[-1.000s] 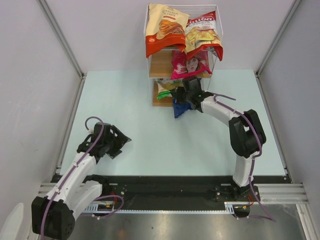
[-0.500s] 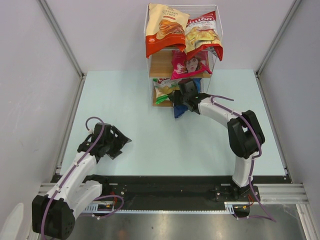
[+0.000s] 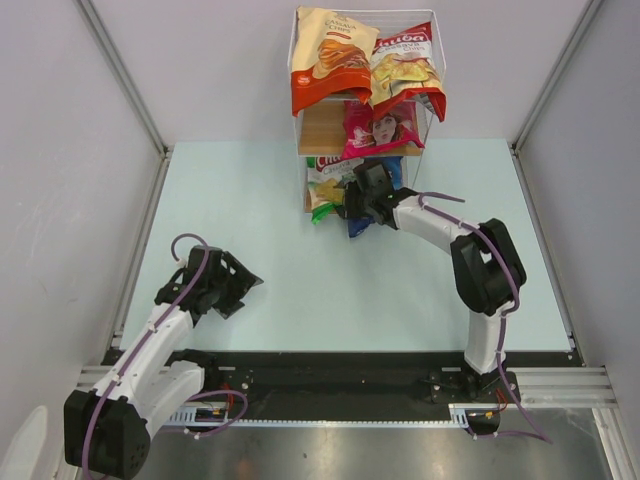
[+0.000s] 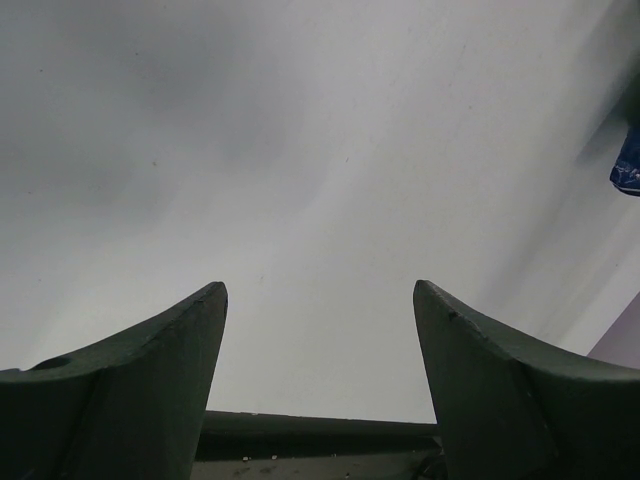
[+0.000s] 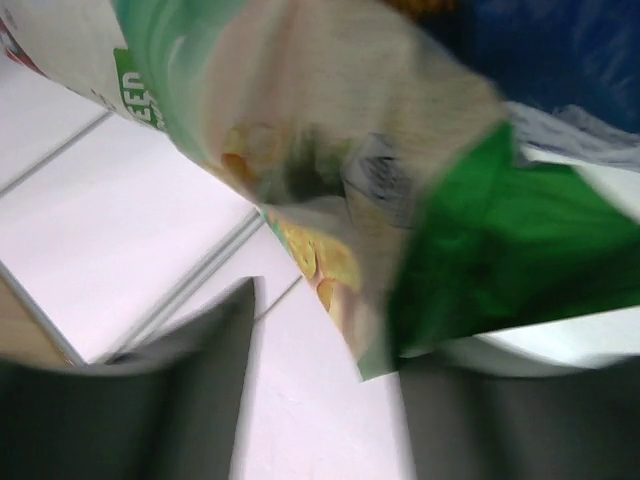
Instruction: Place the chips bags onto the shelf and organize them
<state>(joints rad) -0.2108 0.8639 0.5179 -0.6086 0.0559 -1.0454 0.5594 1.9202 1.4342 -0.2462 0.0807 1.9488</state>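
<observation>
Top external. Three-tier stepped shelf of white wire and light wooden boards (image 3: 322, 128) stands at the far edge of the pale blue-green worktop (image 3: 230, 200), about midway along it. Top tier: orange-and-cream chips bag (image 3: 325, 55) on the left, red Chuba cassava bag (image 3: 405, 65) beside it on the right. Pink Real bag (image 3: 380, 125) leans on the middle tier. Green Chuba bag (image 3: 325, 185) sits at the lowest tier, on the left. Right gripper (image 3: 350, 196) is just right of this bag, up against it. Blue Doritos bag (image 3: 360, 222) shows below and behind the gripper, mostly hidden by it. Left gripper (image 3: 243, 290) hangs over the near-left part of the worktop, well apart from the shelf.

Left wrist. Left gripper (image 4: 320, 290) wide open, nothing but bare worktop between its dark fingers (image 4: 150, 380). A scrap of blue bag (image 4: 628, 165) shows at the right border.

Right wrist. Blurred. Green bag (image 5: 420, 200) fills the upper view. Right gripper (image 5: 330, 340) has its jaws parted; the bag's lower edge dips toward the gap. Contact with either finger cannot be told. Blue bag (image 5: 560, 50) behind, upper right.
</observation>
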